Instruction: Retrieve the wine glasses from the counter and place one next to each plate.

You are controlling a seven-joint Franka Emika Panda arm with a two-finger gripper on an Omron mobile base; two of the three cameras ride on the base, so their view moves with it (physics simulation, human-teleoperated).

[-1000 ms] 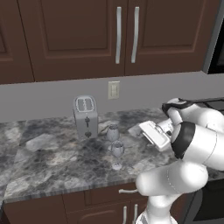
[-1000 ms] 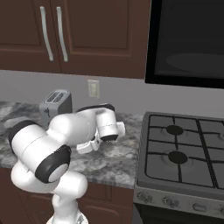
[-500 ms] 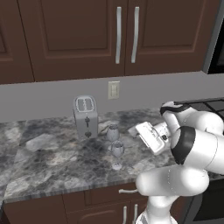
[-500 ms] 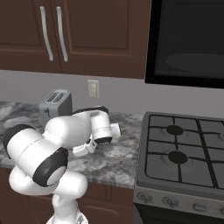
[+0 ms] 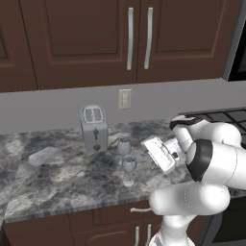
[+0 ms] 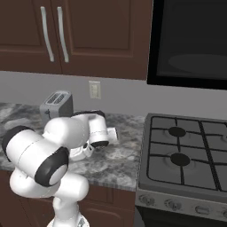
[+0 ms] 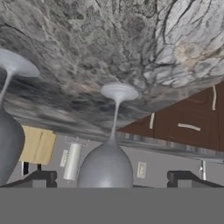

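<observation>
Grey marbled counter [image 5: 57,178] with 2 wine glasses [image 5: 128,165] beside toaster [image 5: 94,128], wide-open gripper [image 7: 112,177] facing them.

The arm [image 5: 206,163] rises from the base, folds at a dark-jointed elbow and reaches leftward at low height. The forearm ends in a white wrist, and the hand is turned roughly level, pointing left. The gripper [image 5: 153,150] is at the left end of the hand in the left base view, its finger ends hard to make out there. In the right base view the wrist covers part of the hand. In the hand view the two dark fingertips [image 7: 38,178] stand far apart at the lower edge, one near each side. The jaws are fully spread and nothing is between them.
</observation>
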